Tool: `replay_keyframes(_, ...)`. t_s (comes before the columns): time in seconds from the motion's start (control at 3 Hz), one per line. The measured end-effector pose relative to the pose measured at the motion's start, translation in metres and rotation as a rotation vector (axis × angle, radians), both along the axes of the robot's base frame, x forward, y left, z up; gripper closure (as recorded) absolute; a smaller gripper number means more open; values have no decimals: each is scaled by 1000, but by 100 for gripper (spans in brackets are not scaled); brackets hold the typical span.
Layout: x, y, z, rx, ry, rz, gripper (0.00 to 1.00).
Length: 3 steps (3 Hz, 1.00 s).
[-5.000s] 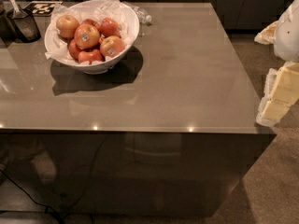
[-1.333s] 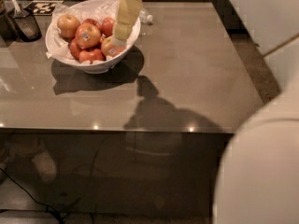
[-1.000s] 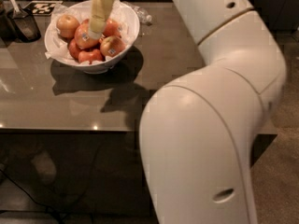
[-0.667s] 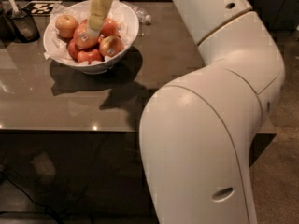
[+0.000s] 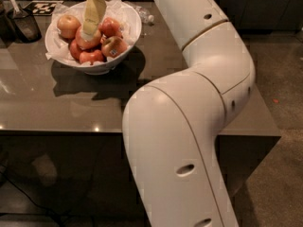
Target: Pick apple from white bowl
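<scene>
Reaching over the white bowl (image 5: 134, 28), apple not lifted yet
Upper left, the tool (image 5: 89, 30) is over the apples (image 5: 80, 41) in the bowl; gripping or not, cannot tell. Lifting is left.

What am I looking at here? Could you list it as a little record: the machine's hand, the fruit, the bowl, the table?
gripper: over the white bowl, tip over the apples; contact cannot be told
apple: red-orange, middle of the pile
white bowl: paper-lined, holds several apples, far left of the table
paler apple: left side of the bowl
stickered apple: right of the gripper
dark container: left of the bowl
arm: white, fills the right foreground
</scene>
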State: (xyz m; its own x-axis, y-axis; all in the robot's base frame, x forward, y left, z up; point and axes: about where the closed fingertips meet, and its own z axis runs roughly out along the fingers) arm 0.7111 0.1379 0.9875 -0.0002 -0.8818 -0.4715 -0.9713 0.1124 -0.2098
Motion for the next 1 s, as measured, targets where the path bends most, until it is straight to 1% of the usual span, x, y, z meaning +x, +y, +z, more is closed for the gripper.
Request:
replay_keyframes(0.33,30,23,-28,35,10,-17,0)
replay_keyframes(0.67,30,23,-28,36,10,-17,0)
replay_keyframes(1.0,30,23,-28,36,10,-17,17)
